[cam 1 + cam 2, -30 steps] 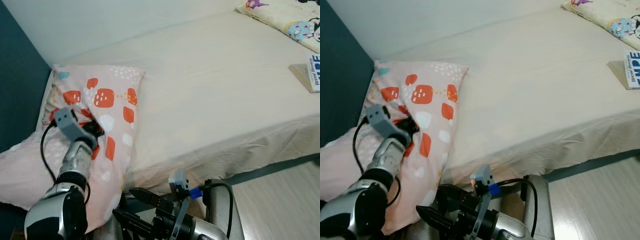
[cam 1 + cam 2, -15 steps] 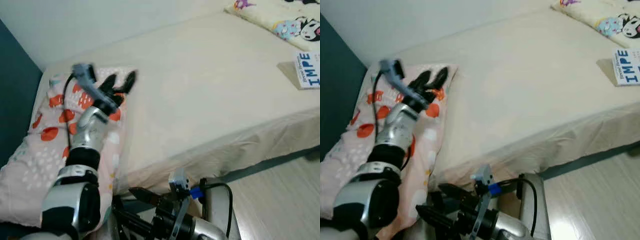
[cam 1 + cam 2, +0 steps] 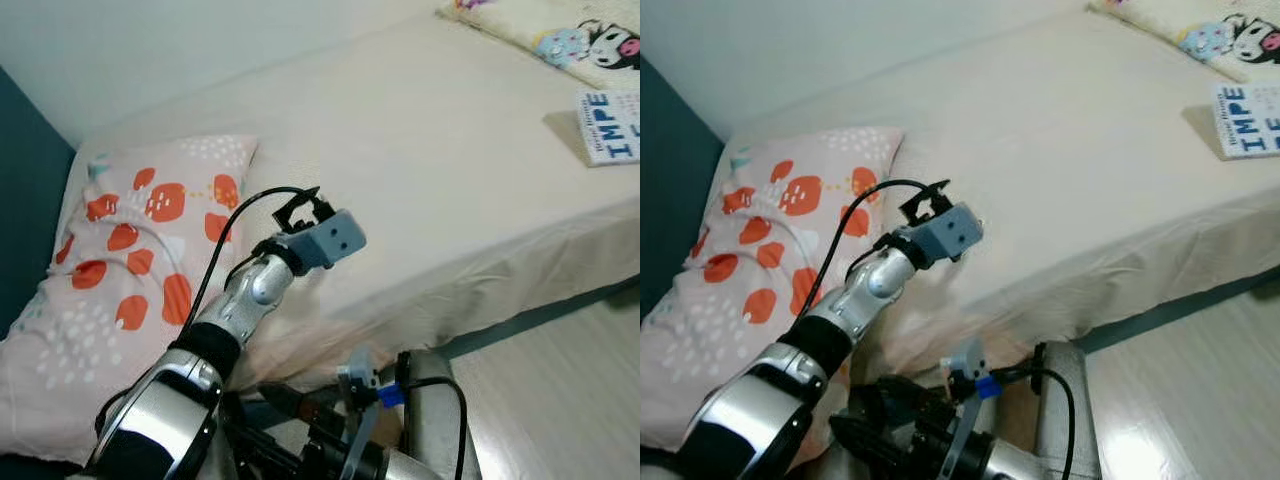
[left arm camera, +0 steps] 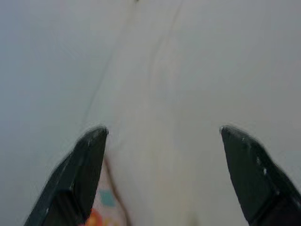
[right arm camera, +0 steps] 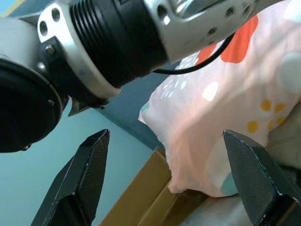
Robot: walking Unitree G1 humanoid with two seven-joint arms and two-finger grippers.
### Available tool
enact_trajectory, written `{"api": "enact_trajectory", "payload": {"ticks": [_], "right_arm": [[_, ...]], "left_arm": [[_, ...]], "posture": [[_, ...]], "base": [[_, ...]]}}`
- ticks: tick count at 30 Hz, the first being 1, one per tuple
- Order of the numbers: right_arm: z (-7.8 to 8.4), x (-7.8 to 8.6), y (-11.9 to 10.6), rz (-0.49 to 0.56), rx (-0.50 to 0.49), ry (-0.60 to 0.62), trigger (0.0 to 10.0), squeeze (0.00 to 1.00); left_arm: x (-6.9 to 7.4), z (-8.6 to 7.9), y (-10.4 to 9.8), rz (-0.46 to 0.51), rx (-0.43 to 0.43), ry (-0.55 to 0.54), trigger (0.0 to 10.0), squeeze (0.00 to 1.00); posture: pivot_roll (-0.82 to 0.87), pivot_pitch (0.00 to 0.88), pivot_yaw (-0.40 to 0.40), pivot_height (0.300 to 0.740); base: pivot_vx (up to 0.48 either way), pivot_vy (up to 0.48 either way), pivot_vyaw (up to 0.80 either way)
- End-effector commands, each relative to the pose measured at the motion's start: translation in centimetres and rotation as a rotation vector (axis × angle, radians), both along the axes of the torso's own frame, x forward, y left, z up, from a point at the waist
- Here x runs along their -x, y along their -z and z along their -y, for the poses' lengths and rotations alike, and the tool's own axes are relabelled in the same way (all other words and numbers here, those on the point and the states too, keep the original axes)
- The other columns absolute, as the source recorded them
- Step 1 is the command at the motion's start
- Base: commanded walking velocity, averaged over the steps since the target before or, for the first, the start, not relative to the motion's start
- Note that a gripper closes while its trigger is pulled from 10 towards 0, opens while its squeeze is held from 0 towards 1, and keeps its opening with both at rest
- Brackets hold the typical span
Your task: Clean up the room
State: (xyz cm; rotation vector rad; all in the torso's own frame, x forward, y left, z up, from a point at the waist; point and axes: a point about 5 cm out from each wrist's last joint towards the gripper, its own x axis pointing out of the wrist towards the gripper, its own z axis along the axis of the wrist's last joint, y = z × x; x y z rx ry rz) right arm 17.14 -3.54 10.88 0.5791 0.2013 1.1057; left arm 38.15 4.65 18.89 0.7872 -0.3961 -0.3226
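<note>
I've got the left gripper (image 4: 162, 155) mid-frame over the bed (image 3: 450, 170), fingers spread, empty; pink pillow (image 3: 110, 290) at left; right gripper (image 5: 164, 174) spread too, low.

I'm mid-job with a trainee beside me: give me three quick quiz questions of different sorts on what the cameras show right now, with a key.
1. True or false: the left tool is open and holds nothing.
2. Multiple choice: the pink pillow with orange patches lies (A) on the floor, (B) at the robot's left end of the bed, (C) on top of the book.
3. Fill in: the book rests near the bed's ____ edge, on the robot's right.

Key:
1. True; its fingers stand wide apart over the pale sheet.
2. B.
3. Front. A second, cartoon-print pillow lies beyond it.
</note>
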Motion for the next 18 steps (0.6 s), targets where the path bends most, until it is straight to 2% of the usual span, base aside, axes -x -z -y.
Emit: {"api": "enact_trajectory", "payload": {"ticks": [1,3,4,5,6,7,9,10,11,12,13,16,18], "right_arm": [[-0.4,0.6,-0.2,-0.007,-0.009,0.007,10.0,0.00],[-0.4,0.7,-0.2,-0.009,-0.005,0.014,10.0,0.00],[-0.4,0.8,-0.2,-0.010,-0.008,0.019,10.0,0.00],[-0.4,0.8,-0.2,-0.010,-0.008,0.019,10.0,0.00],[-0.4,0.9,-0.4,-0.011,-0.011,0.027,10.0,0.00],[-0.4,0.9,-0.4,-0.011,-0.011,0.027,10.0,0.00],[-0.4,1.0,-0.6,-0.012,-0.013,0.031,10.0,0.00],[-0.4,1.0,-0.6,-0.012,-0.013,0.031,10.0,0.00],[-0.4,1.1,-0.6,-0.012,-0.014,0.033,10.0,0.00],[-0.4,1.1,-0.6,-0.012,-0.014,0.033,10.0,0.00],[-0.5,1.4,-0.9,-0.016,-0.018,0.042,10.0,0.00],[-0.5,1.6,-1.1,-0.018,-0.018,0.045,10.0,0.00],[-0.3,2.0,-1.1,-0.030,-0.013,0.057,10.0,0.00]], "left_arm": [[-0.2,-0.1,1.1,-0.011,-0.036,-0.106,10.0,0.00],[-0.2,0.3,1.1,0.055,-0.080,-0.138,10.0,0.00],[-0.1,0.7,1.3,0.088,-0.142,-0.131,10.0,0.00],[-0.1,0.7,1.3,0.088,-0.142,-0.131,10.0,0.00],[-0.2,0.6,1.8,0.097,-0.223,-0.146,10.0,0.00],[-0.2,0.6,1.8,0.097,-0.223,-0.146,10.0,0.00],[-0.6,-0.4,2.2,0.065,-0.268,-0.194,10.0,0.00],[-0.6,-0.4,2.2,0.065,-0.268,-0.194,10.0,0.00],[-0.9,-1.2,2.2,0.062,-0.288,-0.223,10.0,0.00],[-0.9,-1.2,2.2,0.062,-0.288,-0.223,10.0,0.00],[-1.5,-3.2,1.6,0.112,-0.341,-0.273,10.0,0.00],[-1.7,-3.8,1.3,0.131,-0.364,-0.289,10.0,0.00],[-1.9,-4.6,0.7,0.178,-0.383,-0.303,10.0,0.00]], "posture": [[-0.23,0.361,0.231,0.521],[-0.23,0.364,0.232,0.521],[-0.23,0.371,0.233,0.521],[-0.23,0.371,0.233,0.521],[-0.23,0.378,0.233,0.521],[-0.23,0.378,0.233,0.521],[-0.24,0.391,0.229,0.521],[-0.24,0.391,0.229,0.521],[-0.25,0.397,0.227,0.521],[-0.25,0.397,0.227,0.521],[-0.27,0.424,0.226,0.521],[-0.27,0.432,0.226,0.521],[-0.29,0.446,0.226,0.521]], "base": [[0.000,0.000,0.00],[0.000,0.000,0.00],[0.000,0.000,0.00],[0.000,0.000,0.00],[0.000,0.000,0.00],[0.000,0.000,0.00],[0.000,0.000,0.00],[0.000,0.000,0.00],[0.000,0.000,0.00],[0.000,0.000,0.00],[0.000,0.000,0.00],[0.000,0.000,0.00],[0.000,0.000,0.00]]}}
